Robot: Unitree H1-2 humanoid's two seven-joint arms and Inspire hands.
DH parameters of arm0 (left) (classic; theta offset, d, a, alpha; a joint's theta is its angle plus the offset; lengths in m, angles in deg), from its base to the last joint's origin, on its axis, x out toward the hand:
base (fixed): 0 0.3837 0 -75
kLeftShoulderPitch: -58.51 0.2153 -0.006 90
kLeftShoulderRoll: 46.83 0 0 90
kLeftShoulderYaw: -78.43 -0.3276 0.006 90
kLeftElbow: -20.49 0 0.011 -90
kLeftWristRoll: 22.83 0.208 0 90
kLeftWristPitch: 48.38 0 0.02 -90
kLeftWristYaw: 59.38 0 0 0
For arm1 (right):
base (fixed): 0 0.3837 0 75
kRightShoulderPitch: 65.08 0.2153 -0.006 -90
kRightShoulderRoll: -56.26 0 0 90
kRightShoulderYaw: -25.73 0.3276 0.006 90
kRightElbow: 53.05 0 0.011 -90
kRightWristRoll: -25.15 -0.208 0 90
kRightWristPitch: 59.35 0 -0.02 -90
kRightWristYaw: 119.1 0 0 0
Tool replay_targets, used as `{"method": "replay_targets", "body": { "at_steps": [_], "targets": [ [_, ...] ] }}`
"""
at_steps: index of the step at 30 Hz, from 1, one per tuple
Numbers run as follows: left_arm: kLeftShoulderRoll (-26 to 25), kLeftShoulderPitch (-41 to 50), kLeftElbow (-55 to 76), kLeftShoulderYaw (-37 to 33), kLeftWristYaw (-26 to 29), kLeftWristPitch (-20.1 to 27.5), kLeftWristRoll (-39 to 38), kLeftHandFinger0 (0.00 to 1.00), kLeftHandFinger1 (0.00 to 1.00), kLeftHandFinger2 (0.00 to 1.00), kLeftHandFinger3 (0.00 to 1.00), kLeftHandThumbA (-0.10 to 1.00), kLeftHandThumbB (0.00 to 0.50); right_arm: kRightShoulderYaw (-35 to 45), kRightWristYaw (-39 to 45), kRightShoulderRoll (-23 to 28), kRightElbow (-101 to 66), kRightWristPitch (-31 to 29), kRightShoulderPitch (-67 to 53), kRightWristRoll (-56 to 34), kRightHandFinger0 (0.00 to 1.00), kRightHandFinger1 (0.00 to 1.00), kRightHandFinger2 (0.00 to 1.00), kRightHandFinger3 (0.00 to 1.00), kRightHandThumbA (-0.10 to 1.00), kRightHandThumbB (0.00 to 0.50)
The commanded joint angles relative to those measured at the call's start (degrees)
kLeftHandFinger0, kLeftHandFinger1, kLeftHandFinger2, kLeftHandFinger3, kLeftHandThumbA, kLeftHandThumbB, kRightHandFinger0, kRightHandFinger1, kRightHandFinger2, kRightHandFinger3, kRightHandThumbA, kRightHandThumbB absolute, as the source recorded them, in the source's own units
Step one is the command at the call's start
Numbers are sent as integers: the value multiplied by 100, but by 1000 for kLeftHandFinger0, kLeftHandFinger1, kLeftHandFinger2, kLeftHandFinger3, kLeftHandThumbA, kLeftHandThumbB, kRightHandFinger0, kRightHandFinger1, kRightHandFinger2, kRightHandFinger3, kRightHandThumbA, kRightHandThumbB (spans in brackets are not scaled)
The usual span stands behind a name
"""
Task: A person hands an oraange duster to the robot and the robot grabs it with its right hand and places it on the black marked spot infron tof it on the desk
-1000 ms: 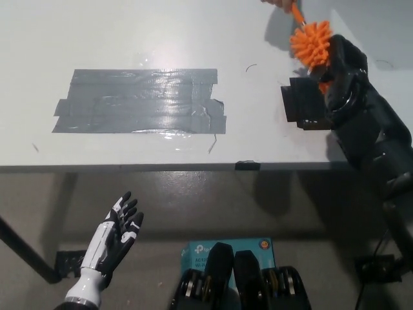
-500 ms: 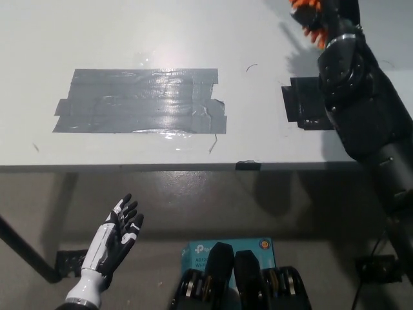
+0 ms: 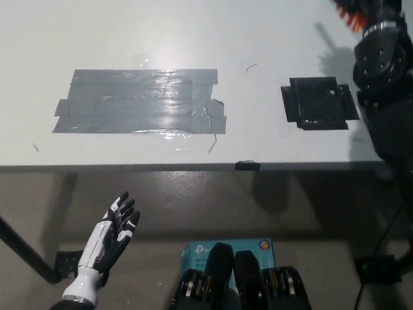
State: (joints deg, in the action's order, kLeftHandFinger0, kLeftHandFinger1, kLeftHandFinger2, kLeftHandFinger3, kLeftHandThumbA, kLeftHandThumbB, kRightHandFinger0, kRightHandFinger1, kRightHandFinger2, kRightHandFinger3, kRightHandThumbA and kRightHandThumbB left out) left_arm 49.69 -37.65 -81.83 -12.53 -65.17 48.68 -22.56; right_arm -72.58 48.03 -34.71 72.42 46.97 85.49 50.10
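Orange duster (image 3: 349, 15) showing only as a sliver at 1 o'clock by right hand (image 3: 377, 10); grasp impossible to tell, mostly out of frame. Black marked spot (image 3: 319, 103) lying bare on surface (image 3: 193, 32), awaiting placement. Left hand (image 3: 113, 236) idling at 7 o'clock, fingers spread, holding nothing.

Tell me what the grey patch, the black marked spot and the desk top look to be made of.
Grey patch: overlapping strips of duct-type tape, glossy; it shows glare, wrinkles and ragged strip ends. Black marked spot: probably black tape too, with stepped edges and a slight sheen. Desk: smooth pale top, likely laminate or painted board, matte with soft reflections; the exact material is unclear.
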Motion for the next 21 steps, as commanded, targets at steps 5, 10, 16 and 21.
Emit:
{"method": "replay_targets", "body": {
  "at_steps": [5,10,16,21],
  "targets": [
    [-105,-188,141,21,-128,140,-85,1000,1000,1000,1000,723,121,87,101,-121,1282,-355,152,-304,15,481,855,882,-100,240],
    [-125,-249,96,10,-127,177,-37,1000,1000,1000,1000,735,120,5,118,-189,1697,-545,165,-321,14,515,902,928,-100,232],
    [-123,-251,110,-2,-132,173,-27,997,1000,1000,1000,747,126,-227,561,-203,1870,-498,183,-272,415,950,1000,1000,-82,300],
    [-128,-283,22,-5,-135,239,-10,993,1000,1000,1000,749,121,-477,1637,-50,1527,-241,190,-401,1000,1000,1000,1000,325,393]
  ]
}}
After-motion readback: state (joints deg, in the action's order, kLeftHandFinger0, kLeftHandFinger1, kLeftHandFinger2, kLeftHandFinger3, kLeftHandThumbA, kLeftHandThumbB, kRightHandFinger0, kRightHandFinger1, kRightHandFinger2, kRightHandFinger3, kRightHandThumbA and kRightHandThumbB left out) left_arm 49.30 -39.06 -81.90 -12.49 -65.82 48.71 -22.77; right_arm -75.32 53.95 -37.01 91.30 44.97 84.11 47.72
